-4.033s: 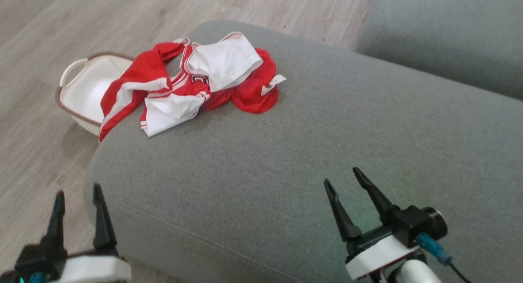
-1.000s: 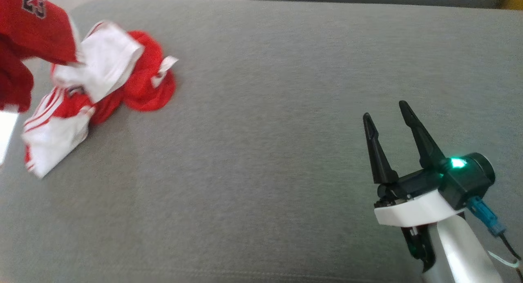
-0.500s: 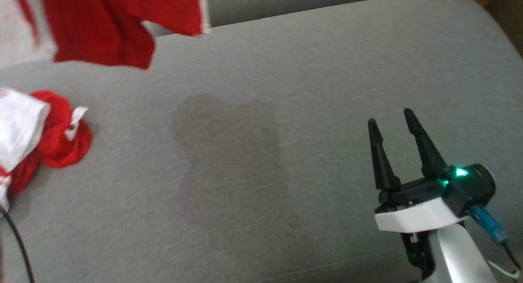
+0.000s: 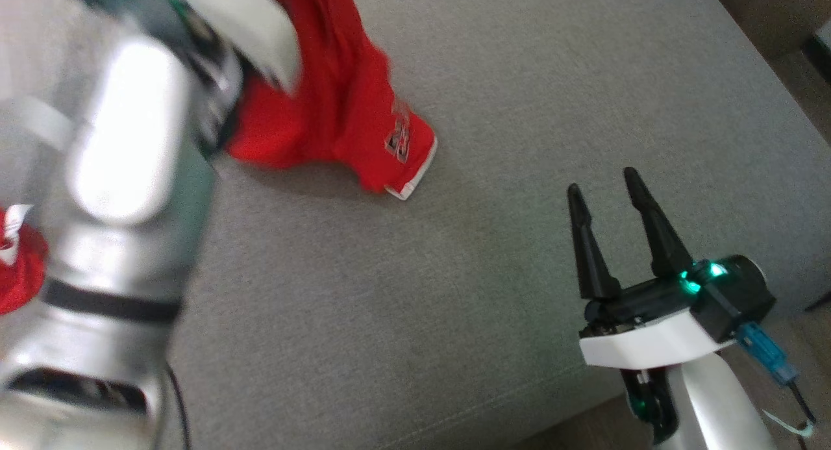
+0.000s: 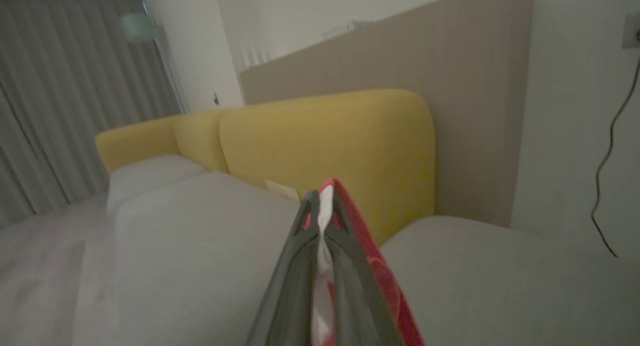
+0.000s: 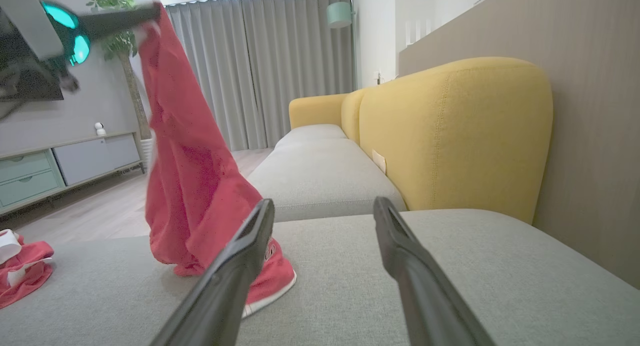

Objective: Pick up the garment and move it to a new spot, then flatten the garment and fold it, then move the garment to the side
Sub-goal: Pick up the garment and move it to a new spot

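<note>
Now, in the head view, the garment (image 4: 337, 112) hung down from the upper left. Its lower hem, with the number patch, touched the grey seat cushion (image 4: 454, 294) near the middle. Four seconds earlier it had lain draped off a crumpled heap at the cushion's end. The head had also turned since then, so the heap's (image 4: 19, 268) slide to the left edge was the camera's doing, not its own. The left forearm (image 4: 130, 177), blurred, crossed the left side. The right gripper (image 4: 600, 180) hovered at the lower right, its fingers spread and empty, well apart from the cloth.

From the left wrist, the left gripper (image 5: 320, 206) had its two fingers pressed together on a white-edged fold of the red fabric. It was raised over the cushion and faced the yellow backrest (image 5: 325, 136).

From the right wrist, the garment hung long from the left gripper at the top left. Its bottom end was bunched on the cushion, just beyond the right gripper's own parted fingers. The heap sat well apart at the lower left.

Judging by this, the pick-up was done and the move to a new spot was nearly complete. Laying the garment down and spreading it flat appeared to be next, and the free right gripper was well placed to help.
</note>
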Controlling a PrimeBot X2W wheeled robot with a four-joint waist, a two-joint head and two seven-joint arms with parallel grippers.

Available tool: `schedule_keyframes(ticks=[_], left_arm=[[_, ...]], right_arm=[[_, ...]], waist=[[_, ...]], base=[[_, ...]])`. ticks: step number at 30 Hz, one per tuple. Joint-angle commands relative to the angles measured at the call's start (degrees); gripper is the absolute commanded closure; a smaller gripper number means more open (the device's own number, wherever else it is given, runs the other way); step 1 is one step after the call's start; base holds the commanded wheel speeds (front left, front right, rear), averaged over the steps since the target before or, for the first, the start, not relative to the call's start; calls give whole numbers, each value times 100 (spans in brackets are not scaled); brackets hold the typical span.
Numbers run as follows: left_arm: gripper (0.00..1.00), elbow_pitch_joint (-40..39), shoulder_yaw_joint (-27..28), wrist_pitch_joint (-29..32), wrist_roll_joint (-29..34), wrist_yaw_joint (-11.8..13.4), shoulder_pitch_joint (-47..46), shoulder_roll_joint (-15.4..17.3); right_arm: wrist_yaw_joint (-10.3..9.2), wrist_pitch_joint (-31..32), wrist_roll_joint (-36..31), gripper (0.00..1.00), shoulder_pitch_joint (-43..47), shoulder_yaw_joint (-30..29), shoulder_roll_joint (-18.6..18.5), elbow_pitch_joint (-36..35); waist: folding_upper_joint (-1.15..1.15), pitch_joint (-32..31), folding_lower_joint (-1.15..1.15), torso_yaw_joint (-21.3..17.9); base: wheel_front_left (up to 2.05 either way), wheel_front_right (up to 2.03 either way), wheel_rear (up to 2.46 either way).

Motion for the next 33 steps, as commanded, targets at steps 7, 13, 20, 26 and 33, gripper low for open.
schedule_keyframes(ticks=[7,13,20,26,33], left_arm=[[100,1394,-416,-726,-202,95,1128,-533],[100,1979,-820,-1127,-697,15,1536,-683],[0,679,-1649,-1201,-2035,222,2032,-688],[0,-286,-1484,-1203,-1873,783,2766,-688],[0,-1411,-294,-1204,-967,1175,4230,-506]], right_arm=[[-5,4,99,0,-339,267,48,-213],[-5,4,94,0,-324,284,48,-146],[-5,4,54,0,-165,401,49,107],[-5,4,44,0,51,431,49,307],[-5,4,82,0,300,329,49,467]], waist=[[0,367,0,-324],[0,407,0,-234],[0,-189,0,331],[0,-738,0,847],[0,-1154,0,1370]], base=[[0,0,0],[0,0,0],[0,0,0],[0,0,0],[0,0,0]])
